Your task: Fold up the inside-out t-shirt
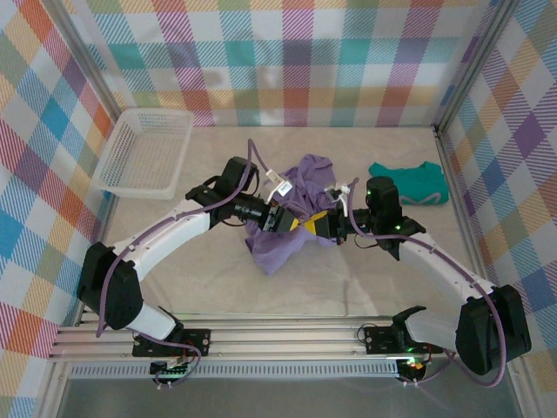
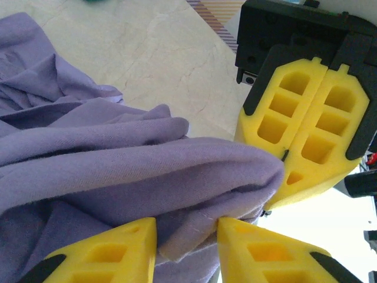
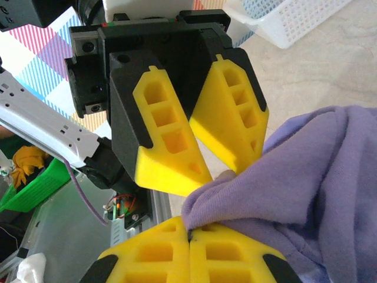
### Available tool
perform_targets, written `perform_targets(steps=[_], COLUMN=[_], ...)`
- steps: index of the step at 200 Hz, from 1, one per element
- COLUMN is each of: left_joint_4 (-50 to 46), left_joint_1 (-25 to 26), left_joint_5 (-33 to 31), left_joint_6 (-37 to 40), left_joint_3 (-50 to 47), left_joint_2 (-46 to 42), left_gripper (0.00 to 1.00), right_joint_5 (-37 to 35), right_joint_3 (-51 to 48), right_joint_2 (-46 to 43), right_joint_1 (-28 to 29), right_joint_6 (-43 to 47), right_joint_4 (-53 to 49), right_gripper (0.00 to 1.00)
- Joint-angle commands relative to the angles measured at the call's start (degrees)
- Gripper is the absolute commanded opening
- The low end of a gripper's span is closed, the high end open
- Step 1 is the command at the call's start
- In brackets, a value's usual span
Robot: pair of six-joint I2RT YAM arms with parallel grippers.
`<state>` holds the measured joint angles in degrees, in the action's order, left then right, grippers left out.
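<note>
**Ana:** Where is the inside-out t-shirt (image 1: 274, 248)?

**Ben:** It's bunched in a lavender heap on the table (image 1: 218, 287). It lies to the right of the white mesh basket (image 1: 139, 152) and a little nearer the arm bases than the basket is. The teal garment (image 1: 409, 183) lies further right of the basket again, apart from the heap.

**Ana:** And the right gripper (image 3: 188, 236)?

**Ben:** It's also right of the basket, at the heap's near edge. Its yellow fingers (image 3: 153, 256) are pressed flat against each other, with no gap along the seam where they meet. A puckered corner of the purple cloth is clenched at the tips. The left wrist camera shows the same pinch, with the fabric drawn to a point where the two pads join.

**Ana:** What about the left gripper (image 2: 187, 244)?

**Ben:** It meets that fold from the basket's side, nose to nose with the right one and just beside it. Its fingers (image 2: 112, 253) stand part-way apart in a narrow V.

**Ana:** Is it holding anything?

**Ben:** A ridge of the shirt, with a hem edge showing, fills the gap between the tips. The right wrist camera shows that ridge running up between the two wedges. I can't tell whether the pads are pressing on it, but the gap itself is plain.
</note>
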<state>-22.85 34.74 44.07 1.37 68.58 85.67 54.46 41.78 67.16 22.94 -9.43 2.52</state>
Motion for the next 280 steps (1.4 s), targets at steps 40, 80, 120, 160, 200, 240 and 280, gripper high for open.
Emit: perform_targets(steps=[40, 80, 120, 160, 200, 240, 280], left_joint_4=[-1.5, -1.6, -2.4, -11.9, -21.1, -21.5, -22.0], left_joint_1=[0.2, 0.2, 1.6, 4.1, 7.7, 9.5, 9.5], left_joint_5=[0.5, 0.7, -2.8, -11.6, -21.7, -22.0, -23.7], left_joint_6=[0.5, -0.2, -5.4, -15.2, -20.9, -23.5, -24.0], left_joint_3=[2.9, 3.2, 3.7, 9.0, 16.2, 20.1, 21.9], left_joint_2=[-0.1, -1.1, -3.9, -4.9, -4.2, -4.0, -4.2], left_gripper=[0.17, 0.01, 0.00, 0.00, 0.00, 0.00, 0.00], right_joint_5=[0.7, -1.1, -21.0, -50.4, -41.3, -24.5, -22.9], right_joint_3=[1.9, 2.0, 4.1, 8.4, 3.3, -0.9, -1.8], right_joint_2=[-0.4, -0.8, -2.1, -4.2, -12.1, -14.0, -13.9], right_joint_1=[-0.2, -0.2, 1.3, 7.4, 9.8, 10.9, 12.3], right_joint_6=[2.3, 3.5, 3.4, 4.3, 11.9, 12.1, 10.8], right_joint_4=[-0.9, -2.6, -9.7, -20.8, -15.0, -4.8, -2.0], right_gripper=[0.00, 0.00, 0.07, 0.29, 0.43, 0.53, 0.46])
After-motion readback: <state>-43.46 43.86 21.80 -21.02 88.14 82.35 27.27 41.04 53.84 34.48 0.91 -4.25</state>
